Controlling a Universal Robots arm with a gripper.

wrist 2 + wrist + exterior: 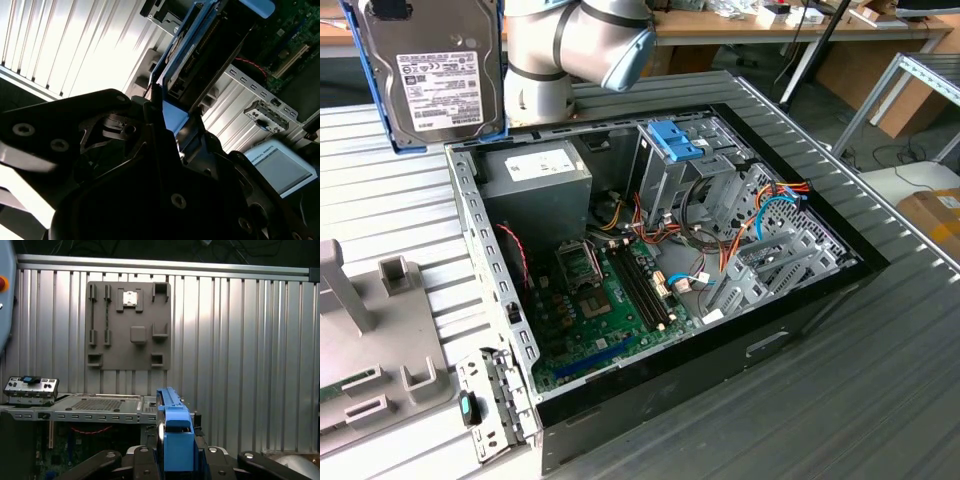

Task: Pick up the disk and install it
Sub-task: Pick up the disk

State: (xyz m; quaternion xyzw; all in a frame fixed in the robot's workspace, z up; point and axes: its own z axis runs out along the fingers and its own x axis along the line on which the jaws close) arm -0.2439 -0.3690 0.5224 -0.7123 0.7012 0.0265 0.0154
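The exterior view looks down at a slant on the open computer case on the worktop. The first wrist view looks straight down past the disk onto the worktop. The second wrist view peers along the disk from very close. All three share the disk and the computer case rim.

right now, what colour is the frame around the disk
Blue, framing the disk; it shows best in the first wrist view.
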